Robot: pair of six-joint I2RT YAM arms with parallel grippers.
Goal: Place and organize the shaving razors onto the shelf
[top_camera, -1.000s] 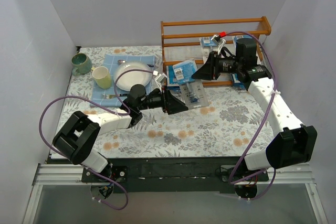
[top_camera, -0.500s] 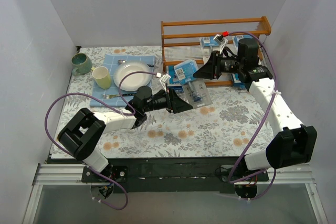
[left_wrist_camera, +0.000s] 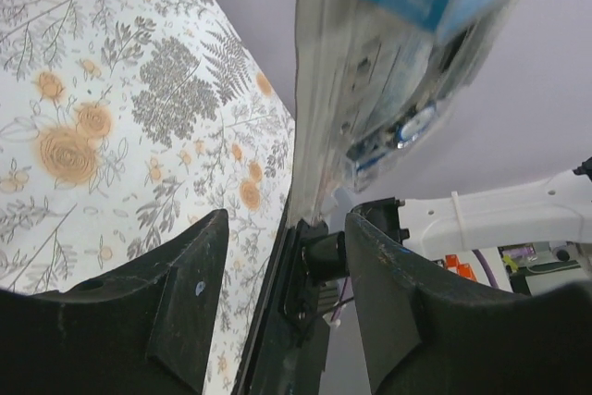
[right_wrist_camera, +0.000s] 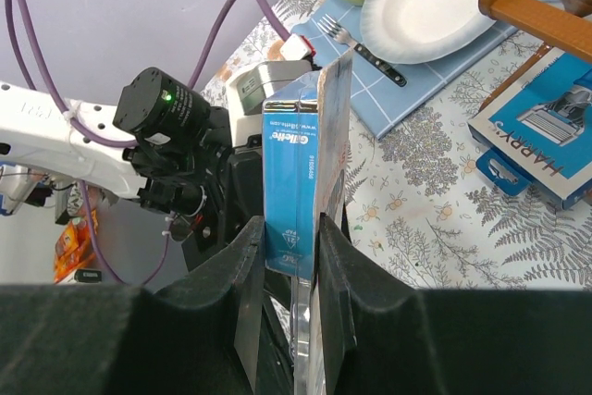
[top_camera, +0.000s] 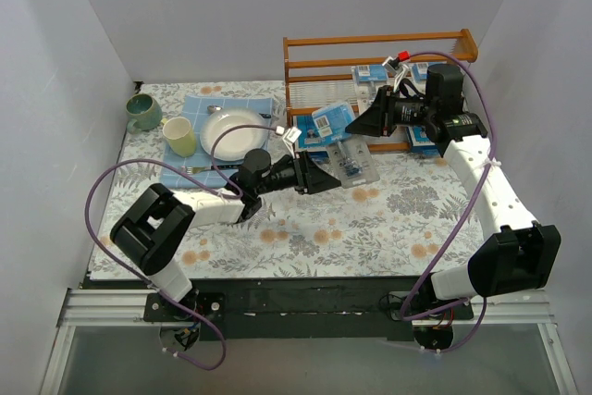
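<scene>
A flat blue pack (right_wrist_camera: 289, 159) is pinched upright by the right claw (right_wrist_camera: 289, 228). A clear plastic pack (left_wrist_camera: 370, 90) is seen edge-on at the left claw (left_wrist_camera: 285, 219); its grip cannot be told.

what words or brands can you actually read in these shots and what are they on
"Gillette": blue razor pack in the right pincer.
"HARRY'S": blue box on the floral cloth near the shelf.
Small print on both, and the label on the clear pack in the left wrist view: too blurred to read.
</scene>
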